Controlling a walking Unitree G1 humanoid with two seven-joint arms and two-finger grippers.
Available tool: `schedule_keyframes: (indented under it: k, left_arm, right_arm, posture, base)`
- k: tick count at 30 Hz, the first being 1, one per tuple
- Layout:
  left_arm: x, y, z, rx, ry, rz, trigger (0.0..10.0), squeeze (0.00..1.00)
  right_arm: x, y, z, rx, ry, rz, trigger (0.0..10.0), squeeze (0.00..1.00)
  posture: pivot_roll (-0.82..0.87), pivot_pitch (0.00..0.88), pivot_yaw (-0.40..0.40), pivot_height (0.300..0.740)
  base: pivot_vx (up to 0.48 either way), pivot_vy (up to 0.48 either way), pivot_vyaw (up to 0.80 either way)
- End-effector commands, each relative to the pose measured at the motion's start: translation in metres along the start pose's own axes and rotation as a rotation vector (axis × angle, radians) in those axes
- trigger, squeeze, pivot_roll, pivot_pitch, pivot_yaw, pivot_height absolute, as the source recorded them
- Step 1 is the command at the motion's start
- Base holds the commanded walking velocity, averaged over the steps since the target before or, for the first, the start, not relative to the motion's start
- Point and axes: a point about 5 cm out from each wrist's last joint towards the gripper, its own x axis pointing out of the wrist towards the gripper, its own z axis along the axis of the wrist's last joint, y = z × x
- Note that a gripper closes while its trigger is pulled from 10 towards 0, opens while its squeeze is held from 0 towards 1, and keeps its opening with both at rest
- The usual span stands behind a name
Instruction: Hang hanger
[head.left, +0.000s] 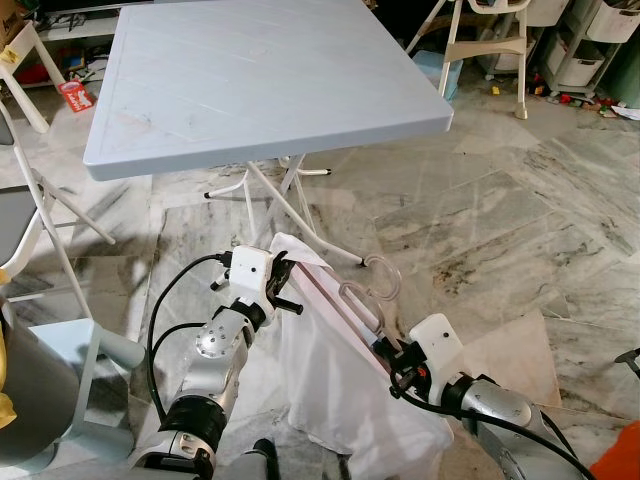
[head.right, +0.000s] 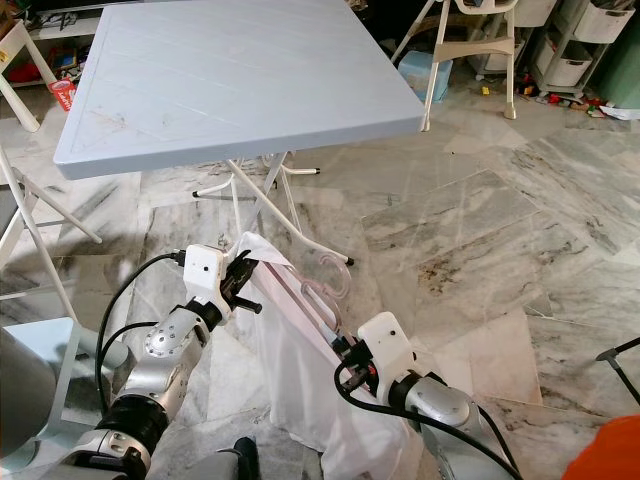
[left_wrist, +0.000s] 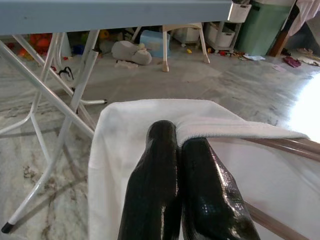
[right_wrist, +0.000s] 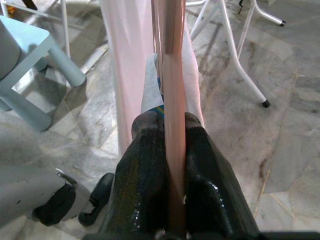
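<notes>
Hanger (head.left: 345, 310), translucent pink, carried between both grippers low in front of the robot, above the marble floor (head.left: 500, 220) and just short of the table (head.left: 260, 80); a white cloth (head.left: 340, 390) is draped over its bar and hangs down between the arms, and its hook (head.left: 375, 285) curls up free near the middle. Step in hand, as judged: transport, with the hanger lifted and held level but not yet brought to any rail; none can be made out here, so the next move calls for finding one, raising the hanger and turning the hook toward it without the cloth sliding off. Left gripper (left_wrist: 175, 150): fingers closed tight together on the cloth-covered end of the hanger, no gap visible between them. Right gripper (right_wrist: 172, 135): fingers narrowly parted, pinching the hanger close to the base of its hook; it runs straight out between them, with a cloth label (right_wrist: 150, 90) just beside the pinch. Only the left grip sits at an end; the right grip is right beside the hook.
</notes>
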Motion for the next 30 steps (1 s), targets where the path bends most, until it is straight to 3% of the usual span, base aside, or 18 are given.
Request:
schedule_keyframes:
  k: [1,6,9,14,16,21,27,30]
  left_arm:
    - [-0.001,0.009,0.002,0.017,-0.007,0.032,0.0,0.0]
    - [-0.001,0.014,0.004,0.031,-0.008,0.046,0.0,0.0]
    - [0.0,0.023,0.009,0.045,-0.016,0.085,0.0,0.0]
    - [-0.001,0.031,0.011,0.06,-0.014,0.109,0.0,0.0]
    - [-0.002,0.033,0.01,0.063,-0.01,0.12,0.0,0.0]
    - [-0.004,0.033,0.009,0.062,-0.007,0.125,0.0,0.0]
    - [-0.007,0.037,0.004,0.062,0.013,0.135,0.0,0.0]
    - [-0.007,0.038,0.002,0.064,0.022,0.138,0.0,0.0]
  right_arm:
    - [-0.005,-0.01,0.001,0.002,-0.012,-0.048,10.0,0.0]
    - [-0.008,-0.012,-0.003,-0.021,0.005,-0.048,10.0,0.0]
    - [-0.016,-0.021,-0.016,-0.088,0.066,-0.07,10.0,0.0]
    - [-0.025,-0.038,-0.03,-0.239,0.168,-0.132,10.0,0.0]
    - [-0.032,-0.048,-0.037,-0.357,0.227,-0.121,10.0,0.0]
    - [-0.039,-0.059,-0.036,-0.361,0.233,-0.152,10.0,0.0]
    - [-0.063,-0.084,-0.031,-0.415,0.233,-0.148,10.0,0.0]
    - [-0.07,-0.086,-0.027,-0.414,0.214,-0.105,10.0,0.0]
  posture:
    - [-0.04,0.153,0.022,0.74]
    - [-0.05,0.151,0.024,0.74]
    - [-0.05,0.151,0.022,0.74]
    - [-0.05,0.152,0.02,0.74]
    - [-0.04,0.153,0.019,0.74]
    - [-0.04,0.157,0.018,0.74]
    - [-0.05,0.165,0.017,0.74]
    - [-0.05,0.166,0.02,0.74]
  base:
    - [0.0,0.0,0.0]
    - [0.0,0.0,0.0]
    - [0.0,0.0,0.0]
    - [0.0,0.0,0.0]
    - [0.0,0.0,0.0]
    - [0.0,0.0,0.0]
    - [0.0,0.0,0.0]
    - [0.0,0.0,0.0]
